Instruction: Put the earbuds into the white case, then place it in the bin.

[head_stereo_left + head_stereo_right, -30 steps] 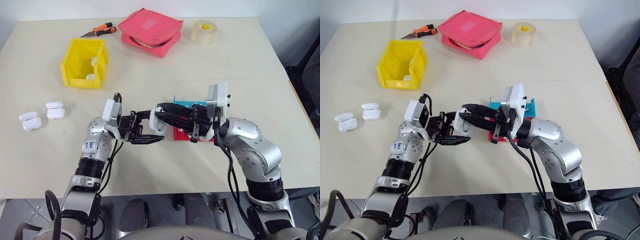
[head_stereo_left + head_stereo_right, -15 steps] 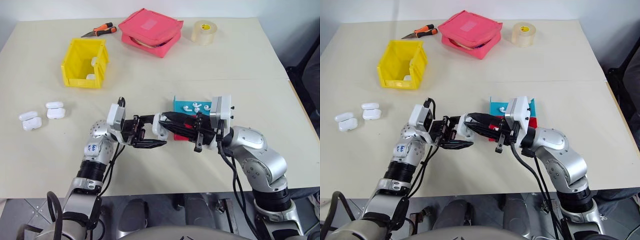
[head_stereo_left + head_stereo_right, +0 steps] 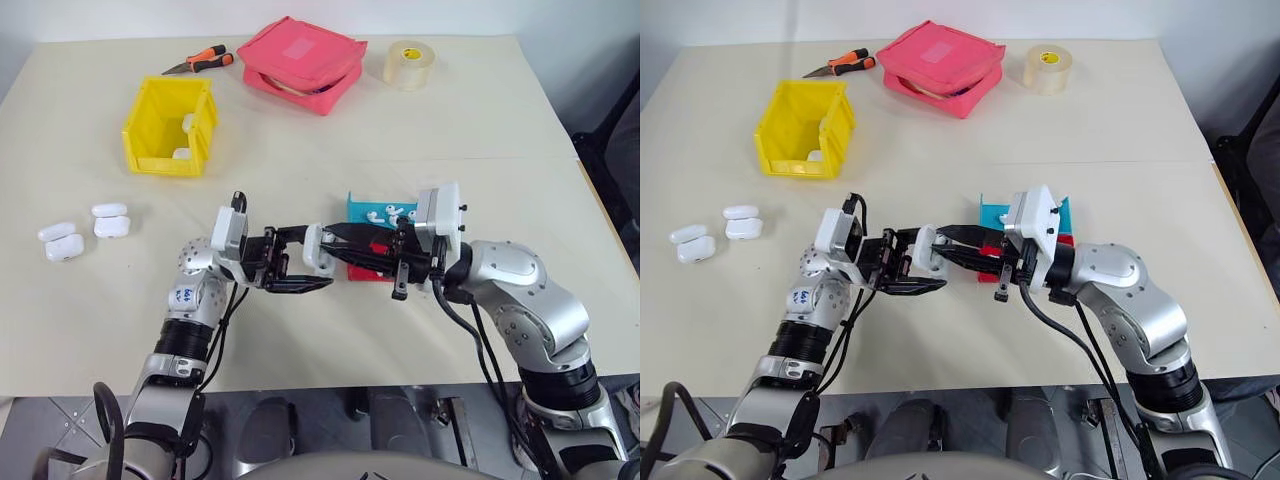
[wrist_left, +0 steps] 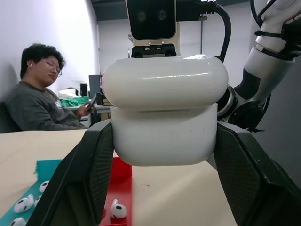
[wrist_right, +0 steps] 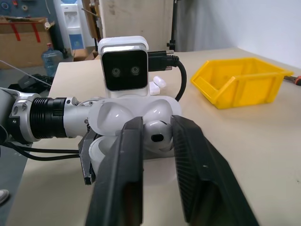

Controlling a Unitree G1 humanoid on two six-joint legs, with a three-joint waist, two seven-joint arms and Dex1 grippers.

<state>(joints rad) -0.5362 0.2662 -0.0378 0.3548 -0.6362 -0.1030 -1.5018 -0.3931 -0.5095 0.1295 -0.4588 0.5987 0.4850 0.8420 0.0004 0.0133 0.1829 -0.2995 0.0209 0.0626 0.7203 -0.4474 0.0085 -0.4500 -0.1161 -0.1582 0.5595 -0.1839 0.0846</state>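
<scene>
Right hand [image 5: 155, 141] lower; white case [image 4: 164, 110] upright.

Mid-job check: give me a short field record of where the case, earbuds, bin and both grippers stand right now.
left gripper: shut on the white case, held above the table
white case: lid open, seen from the right wrist
right gripper: fingers at the case's open well, around an earbud
loose earbuds: on the blue tray; one more on the red tray
bin: yellow, far left of the table, white cases already inside
spare cases: on the table, left of the arms
</scene>
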